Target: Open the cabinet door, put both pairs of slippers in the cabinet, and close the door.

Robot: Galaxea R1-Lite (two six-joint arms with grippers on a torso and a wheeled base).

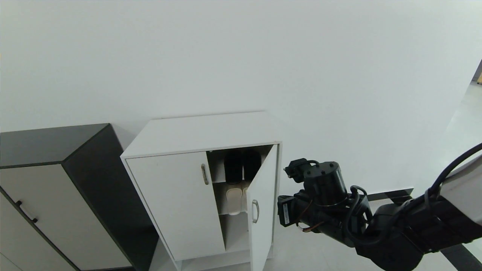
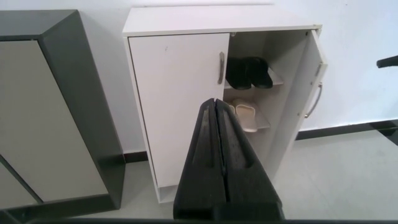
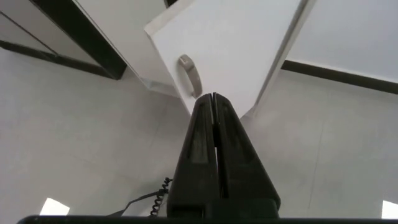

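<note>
Cabinet [image 1: 203, 131]: standing against the wall, left door staying shut.
Right door [image 1: 261, 210]: hanging partly open.
Right gripper [image 3: 214, 96]: fingers pressing together, gripping nothing, pointing just beside the door handle [image 3: 189, 76].
Left gripper [image 2: 216, 101]: fingers pressing together, empty.
Black slippers [image 1: 243, 165]: sitting on the top shelf.
Pale slippers [image 1: 235, 195]: sitting one shelf below.
Arm sticker [image 1: 285, 214]: bearing print too small to read.

Smooth matt white board cabinet [image 1: 173, 203]; brushed metal handle [image 1: 255, 211]; faintly glossy floor [image 3: 81, 137].
</note>
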